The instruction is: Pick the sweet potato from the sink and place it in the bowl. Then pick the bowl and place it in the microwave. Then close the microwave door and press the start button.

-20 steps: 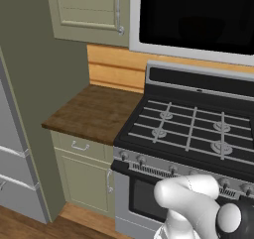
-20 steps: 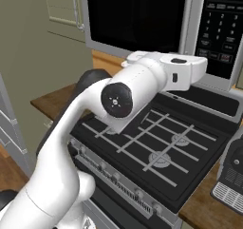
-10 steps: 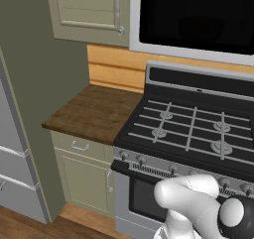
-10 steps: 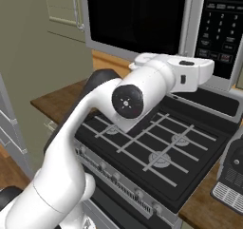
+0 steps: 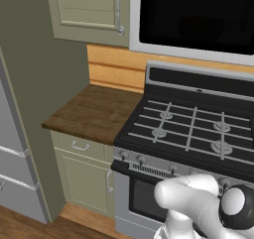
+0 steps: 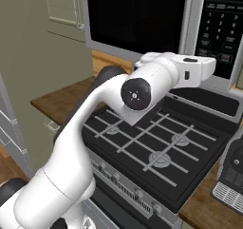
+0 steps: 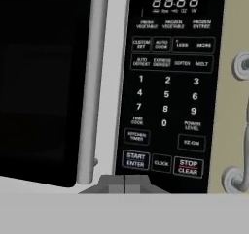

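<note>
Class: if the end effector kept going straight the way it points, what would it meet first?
Probably the microwave's control panel, near the START/ENTER button, directly ahead of the shut end effector; depth is uncertain.

Pale green cabinets (image 5: 87,10) flank a black stove (image 5: 191,131) and wooden counter (image 5: 94,111).

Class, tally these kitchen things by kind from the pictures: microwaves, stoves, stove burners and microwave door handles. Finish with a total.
Microwave: 1
Stove: 1
Stove burners: 4
Microwave door handle: 1
Total: 7
</note>
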